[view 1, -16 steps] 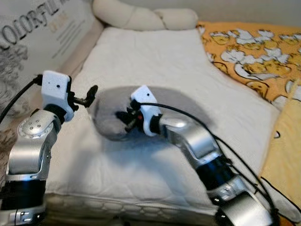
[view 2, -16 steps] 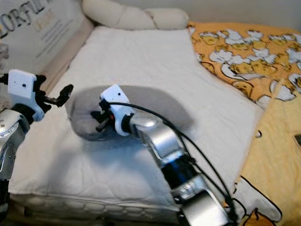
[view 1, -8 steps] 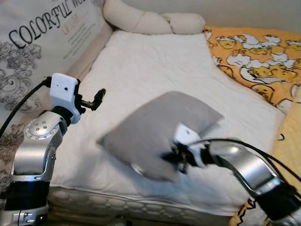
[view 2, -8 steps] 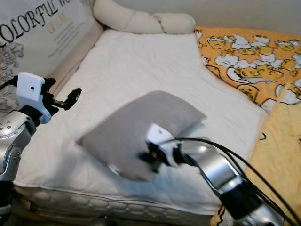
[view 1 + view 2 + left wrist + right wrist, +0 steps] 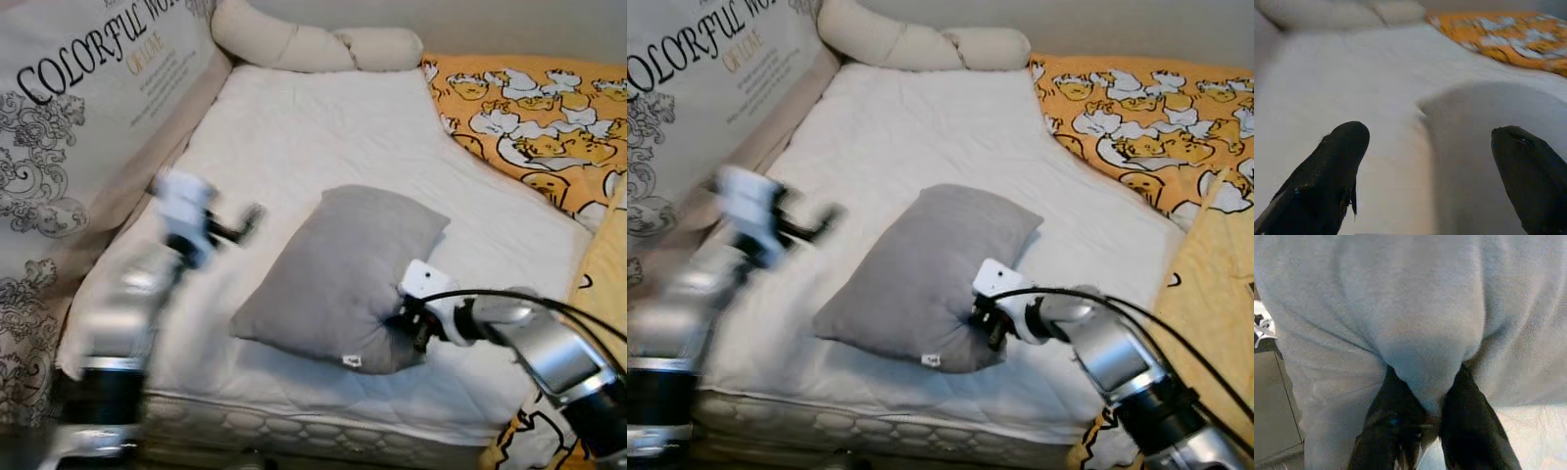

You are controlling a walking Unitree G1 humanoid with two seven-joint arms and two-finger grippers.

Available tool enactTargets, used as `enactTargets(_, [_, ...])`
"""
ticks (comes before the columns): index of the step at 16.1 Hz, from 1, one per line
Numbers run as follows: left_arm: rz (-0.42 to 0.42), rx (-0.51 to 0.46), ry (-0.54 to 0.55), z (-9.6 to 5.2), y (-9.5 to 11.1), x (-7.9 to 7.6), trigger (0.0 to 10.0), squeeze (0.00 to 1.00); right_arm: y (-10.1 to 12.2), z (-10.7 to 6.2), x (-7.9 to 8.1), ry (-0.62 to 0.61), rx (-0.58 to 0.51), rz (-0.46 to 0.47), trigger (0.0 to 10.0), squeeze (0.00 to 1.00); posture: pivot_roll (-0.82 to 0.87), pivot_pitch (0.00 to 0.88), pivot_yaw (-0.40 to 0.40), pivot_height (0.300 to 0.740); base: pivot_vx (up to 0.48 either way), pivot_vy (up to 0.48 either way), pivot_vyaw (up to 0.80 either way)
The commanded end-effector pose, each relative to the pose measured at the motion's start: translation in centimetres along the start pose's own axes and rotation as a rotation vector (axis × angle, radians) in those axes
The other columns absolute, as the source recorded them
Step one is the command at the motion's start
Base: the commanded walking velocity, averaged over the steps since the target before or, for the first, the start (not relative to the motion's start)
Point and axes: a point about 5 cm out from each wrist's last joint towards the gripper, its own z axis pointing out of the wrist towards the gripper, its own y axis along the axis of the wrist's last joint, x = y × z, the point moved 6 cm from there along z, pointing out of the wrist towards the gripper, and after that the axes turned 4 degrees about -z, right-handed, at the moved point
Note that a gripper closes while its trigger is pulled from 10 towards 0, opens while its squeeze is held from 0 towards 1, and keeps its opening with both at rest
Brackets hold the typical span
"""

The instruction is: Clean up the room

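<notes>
Right gripper (image 5: 409,323) pinched shut on a fold at the near right corner of the grey pillow (image 5: 338,274); bunched fabric visible between both fingers (image 5: 1396,416) in the right wrist view. Pillow lying on the white mattress (image 5: 323,127), near the front edge, long axis running near-left to far-right. Left gripper (image 5: 250,217) blurred, fingers spread wide and empty, just left of the pillow. Judgement: grip thin, corner only. Advisable to keep the pinch firm, drag low across the mattress toward the cream bolster (image 5: 313,44) at the far end, avoid lifting high. Slip likely if jerked.
</notes>
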Motion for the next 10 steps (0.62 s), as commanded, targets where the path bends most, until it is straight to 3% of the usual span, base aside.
enactTargets(1, [-0.026,0.02,-0.024,0.5,-0.6,-0.4,10.0,1.0,-0.5,-0.8,-1.4,-0.066,0.005,0.027,10.0,1.0,-0.05,0.0,0.029,0.74,0.0,0.0,0.0])
enactTargets(4, [-0.062,0.069,-0.036,1.8,-2.3,-0.8,10.0,1.0,-1.3,-2.7,-1.5,-0.04,-0.021,0.083,10.0,1.0,-0.05,0.0,0.029,0.74,0.0,0.0,0.0])
enactTargets(7, [-0.162,0.067,-0.06,2.6,-2.7,-1.0,10.0,1.0,-1.0,-6.6,-4.6,-0.122,-0.16,0.238,10.0,1.0,-0.07,0.0,0.042,0.74,0.0,0.0,0.0])
enactTargets(10, [-0.228,0.093,-0.088,3.7,-3.7,-1.3,10.0,1.0,-0.5,-8.4,-6.4,-0.179,-0.323,0.417,10.0,1.0,-0.07,0.0,0.044,0.74,0.0,0.0,0.0])
